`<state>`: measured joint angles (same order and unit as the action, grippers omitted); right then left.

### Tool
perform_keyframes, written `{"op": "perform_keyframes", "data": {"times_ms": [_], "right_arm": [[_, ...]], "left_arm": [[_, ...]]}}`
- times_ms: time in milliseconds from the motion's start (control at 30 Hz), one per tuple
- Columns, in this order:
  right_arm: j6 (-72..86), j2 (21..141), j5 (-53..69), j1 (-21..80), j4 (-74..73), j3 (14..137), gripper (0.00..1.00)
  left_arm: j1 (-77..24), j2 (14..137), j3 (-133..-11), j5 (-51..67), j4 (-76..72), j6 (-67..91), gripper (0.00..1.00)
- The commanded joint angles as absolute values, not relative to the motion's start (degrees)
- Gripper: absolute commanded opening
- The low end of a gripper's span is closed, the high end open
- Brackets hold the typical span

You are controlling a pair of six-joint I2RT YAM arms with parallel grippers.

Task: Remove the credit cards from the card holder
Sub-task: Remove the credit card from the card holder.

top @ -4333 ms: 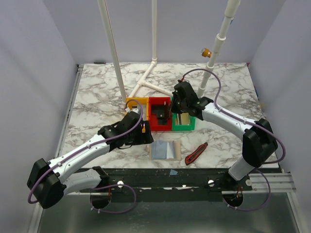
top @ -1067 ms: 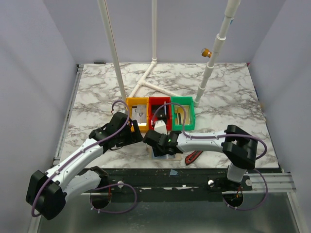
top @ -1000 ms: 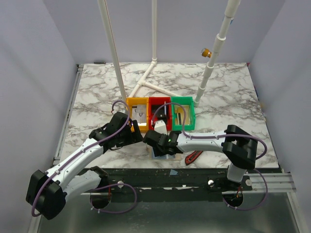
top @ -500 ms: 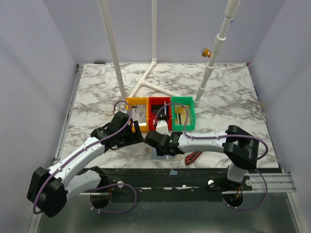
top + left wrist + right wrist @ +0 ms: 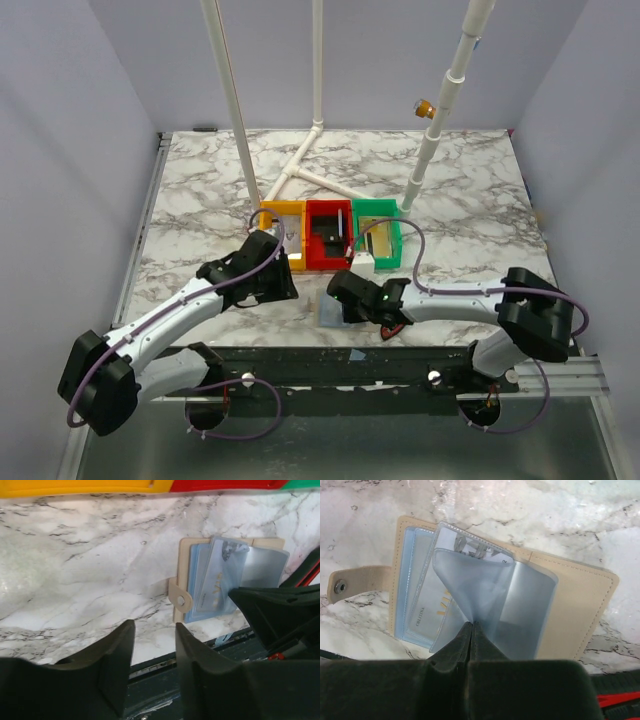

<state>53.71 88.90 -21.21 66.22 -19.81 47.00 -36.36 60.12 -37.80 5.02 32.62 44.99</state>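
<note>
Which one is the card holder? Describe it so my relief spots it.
On the marble table, find the yellow, red and green bins; nearer the arms than the red one lies the card holder. It alone is flat and tan, spread open, with clear bluish sleeves, one pinched by the right claw.

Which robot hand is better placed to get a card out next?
Probably the right hand: it is shut on a clear sleeve of the card holder, right over the cards. The left hand hangs open over bare marble beside it, touching nothing.
</note>
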Motion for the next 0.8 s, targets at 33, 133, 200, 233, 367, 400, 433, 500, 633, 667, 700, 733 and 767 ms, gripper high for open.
{"op": "perform_keyframes", "data": {"times_ms": [33, 133, 200, 233, 367, 400, 433, 500, 633, 667, 700, 733, 767], "right_arm": [[55.54, 84.30, -16.66, 63.52, -11.90, 40.76, 0.01], [55.81, 82.03, -14.35, 62.03, -8.38, 37.88, 0.01], [55.89, 80.52, -12.77, 60.97, -6.07, 35.63, 0.01], [56.08, 79.85, -11.88, 60.45, -4.63, 34.67, 0.01], [56.31, 77.34, -8.87, 58.05, -0.69, 31.29, 0.01], [56.39, 76.94, -8.43, 57.65, -0.49, 30.60, 0.01], [56.42, 76.43, -7.95, 57.34, 1.05, 30.03, 0.01], [56.54, 75.48, -7.17, 56.83, 2.48, 28.78, 0.01], [56.69, 73.00, -6.76, 56.26, 4.20, 26.98, 0.01], [56.78, 72.48, -6.85, 56.17, 4.53, 26.67, 0.01], [56.82, 72.06, -6.77, 56.01, 4.78, 26.30, 0.01], [56.95, 71.81, -6.80, 55.91, 4.82, 26.08, 0.01], [57.10, 71.65, -6.76, 55.81, 4.78, 25.94, 0.01]], "left_arm": [[-40.81, 63.89, -41.77, 5.86, 29.99, 45.77, 0.27], [-42.89, 66.31, -43.11, 5.71, 28.76, 46.43, 0.17], [-43.90, 68.53, -43.87, 6.17, 27.52, 46.72, 0.11], [-44.54, 69.81, -44.37, 6.19, 27.09, 46.75, 0.09], [-46.55, 75.01, -46.33, 6.78, 24.89, 46.66, 0.02], [-46.80, 76.46, -46.76, 7.14, 24.37, 46.53, 0.00], [-47.21, 77.59, -47.20, 7.49, 23.88, 46.28, 0.00], [-48.06, 79.94, -48.16, 7.82, 23.21, 46.07, 0.00], [-49.18, 84.33, -50.02, 8.85, 21.80, 45.44, 0.00], [-49.38, 85.10, -50.45, 9.19, 21.44, 45.44, 0.00], [-49.48, 86.24, -50.89, 9.59, 21.21, 45.35, 0.00], [-49.57, 87.17, -51.41, 9.71, 21.19, 45.43, 0.00], [-49.56, 88.34, -51.78, 9.94, 21.17, 45.46, 0.00]]}}
